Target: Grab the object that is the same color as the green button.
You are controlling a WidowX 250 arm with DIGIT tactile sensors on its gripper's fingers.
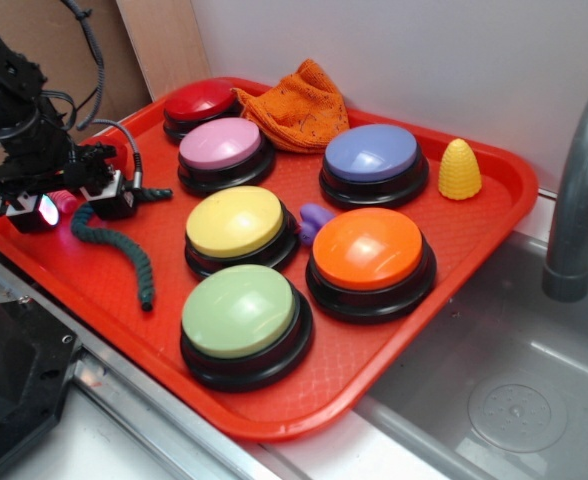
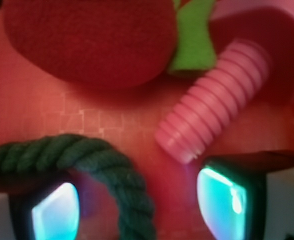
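The object, a dark green twisted cord (image 1: 124,250), lies curved on the red tray (image 1: 374,400) at its left side. My gripper (image 1: 74,208) hovers low over the cord's bend, open. In the wrist view the cord (image 2: 112,170) arches between my two glowing fingertips (image 2: 54,212), touching neither pad, with my gripper (image 2: 142,210) straddling it. The pale green button (image 1: 239,312) sits at the tray's front.
A pink ribbed screw-like toy (image 2: 212,122) and a red strawberry-like toy (image 2: 92,40) lie just beyond my fingers. Yellow (image 1: 236,222), pink (image 1: 221,145), red (image 1: 200,102), blue (image 1: 372,154) and orange (image 1: 368,250) buttons, an orange cloth (image 1: 299,105) and a yellow cone (image 1: 460,168) fill the tray. A sink (image 1: 514,380) is at right.
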